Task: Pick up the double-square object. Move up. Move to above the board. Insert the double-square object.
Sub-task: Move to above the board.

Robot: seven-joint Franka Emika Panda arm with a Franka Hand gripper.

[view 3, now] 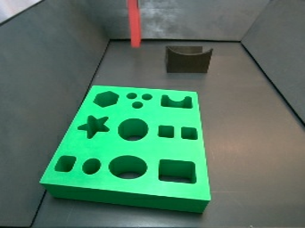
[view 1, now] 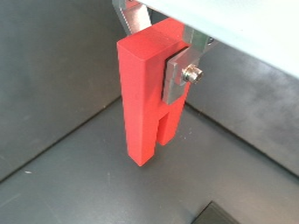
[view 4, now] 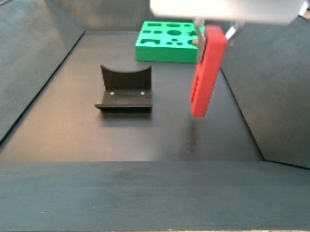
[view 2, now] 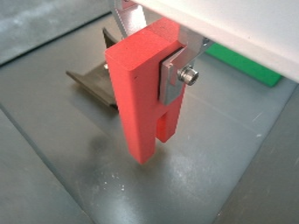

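My gripper is shut on the double-square object, a tall red block held upright with its two prongs pointing down. A silver finger presses on its side near the top; the opposite finger is mostly hidden behind the block. The block also shows in a wrist view and in both side views, hanging a little above the dark floor. The gripper is beside the fixture, well away from the board. The bright-green board lies flat, its cut-outs empty.
The dark fixture stands on the floor close to the held block. Grey walls enclose the floor on the sides. A strip of the green board shows behind the gripper in a wrist view.
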